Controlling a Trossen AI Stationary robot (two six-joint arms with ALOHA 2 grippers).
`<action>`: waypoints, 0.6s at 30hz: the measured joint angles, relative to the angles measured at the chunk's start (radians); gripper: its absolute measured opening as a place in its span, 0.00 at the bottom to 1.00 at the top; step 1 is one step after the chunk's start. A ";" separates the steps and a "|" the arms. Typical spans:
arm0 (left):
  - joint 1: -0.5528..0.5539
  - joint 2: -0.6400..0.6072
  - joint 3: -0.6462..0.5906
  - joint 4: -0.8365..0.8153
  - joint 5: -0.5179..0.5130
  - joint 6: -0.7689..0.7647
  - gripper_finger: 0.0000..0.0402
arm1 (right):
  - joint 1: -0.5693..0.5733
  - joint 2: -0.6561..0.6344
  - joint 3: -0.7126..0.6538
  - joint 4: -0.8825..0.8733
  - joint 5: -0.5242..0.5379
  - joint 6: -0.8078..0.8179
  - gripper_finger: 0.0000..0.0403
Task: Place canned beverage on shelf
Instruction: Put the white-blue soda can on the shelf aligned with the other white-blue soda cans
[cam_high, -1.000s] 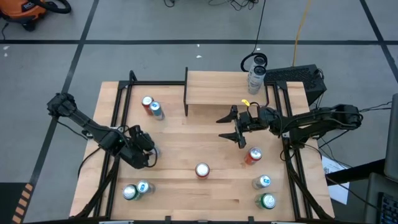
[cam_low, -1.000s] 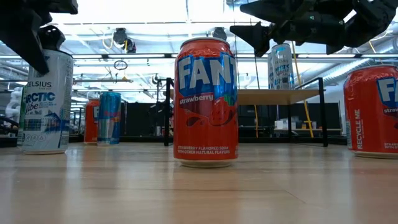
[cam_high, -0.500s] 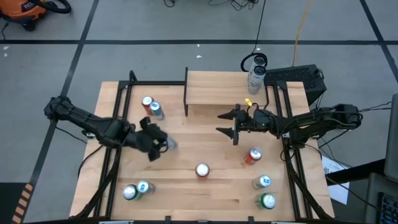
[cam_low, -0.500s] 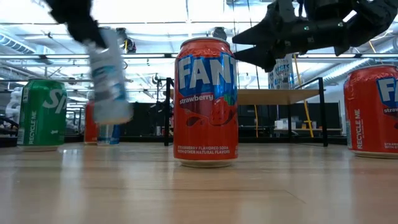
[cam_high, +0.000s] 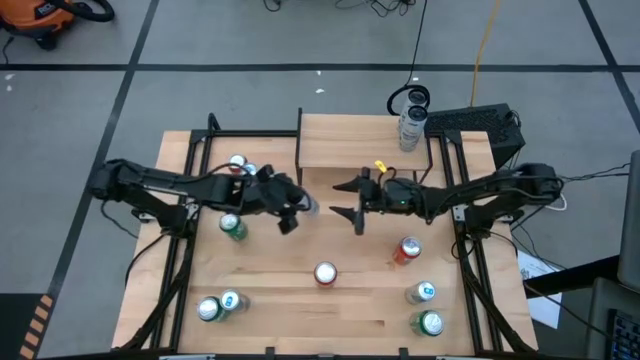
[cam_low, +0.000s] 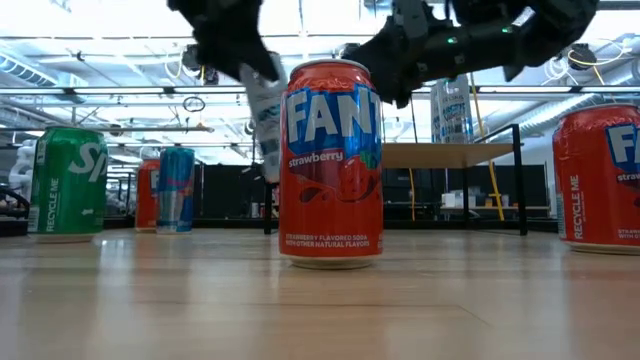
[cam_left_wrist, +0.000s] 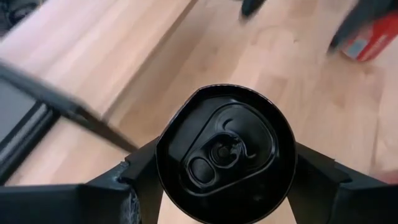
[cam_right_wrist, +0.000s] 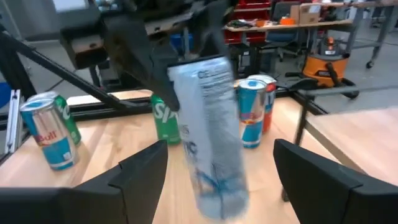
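A tall white-and-silver can (cam_right_wrist: 208, 124) hangs in my left gripper (cam_high: 292, 208) above the middle of the table, just in front of the shelf (cam_high: 365, 150), a raised light-wood board on black legs at the far side. In the left wrist view the can's dark top (cam_left_wrist: 224, 152) shows between the two fingers. My right gripper (cam_high: 350, 200) is open and empty, level, a little to the can's right and pointing at it. My left gripper pinches the can's wall just below its top rim (cam_left_wrist: 163, 163) between its two fingers (cam_left_wrist: 134, 180), one on each side. The fingers come from above and the left, slanting down to the right. The can hangs below them, slightly tilted and clear of the table.
A red Fanta can (cam_high: 325, 273) stands at centre front, another red can (cam_high: 407, 250) to its right. Two cans (cam_high: 427, 307) stand front right, two (cam_high: 220, 305) front left. A green can (cam_high: 232, 227) and two cans (cam_high: 243, 168) are on the left. A bottle (cam_high: 411, 125) stands on the shelf.
My left gripper has lifted the white can off the table's left part and carried it right and toward the far edge, up to the shelf's front; the green can behind it now shows. My right gripper has moved toward the table's left, still open.
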 joint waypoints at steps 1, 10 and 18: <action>0.004 0.013 0.022 0.002 0.010 0.019 0.62 | 0.000 0.016 0.016 -0.001 -0.013 -0.007 0.70; 0.010 0.066 0.113 0.007 0.050 0.075 0.63 | 0.001 0.089 0.101 -0.022 -0.031 -0.041 0.70; 0.022 0.081 0.113 0.072 0.081 0.082 0.63 | 0.005 0.099 0.172 -0.118 -0.047 -0.064 0.70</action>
